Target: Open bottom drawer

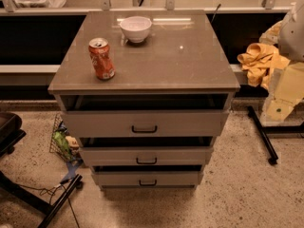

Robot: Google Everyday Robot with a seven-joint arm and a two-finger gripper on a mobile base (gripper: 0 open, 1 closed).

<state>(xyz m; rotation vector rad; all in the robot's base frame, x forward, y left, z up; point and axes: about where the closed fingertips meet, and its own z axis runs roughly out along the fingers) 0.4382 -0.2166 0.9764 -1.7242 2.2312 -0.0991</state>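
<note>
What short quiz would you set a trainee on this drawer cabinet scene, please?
1. True or false: the dented orange drink can lies inside the round white bowl.
2. Which drawer front sits lowest in the grey-beige cabinet? A the tallest; B the mid-sized; C the grey-beige bottom drawer with the small black bar handle.
3. Fill in: the robot's gripper is at the view's ____ edge, apart from the cabinet.
Key: 1 false, the can stands upright on the cabinet top, apart from the bowl; 2 C; 3 right.

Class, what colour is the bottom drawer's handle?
Black handle on the bottom drawer, camera view. The gripper hangs at far right.
</note>
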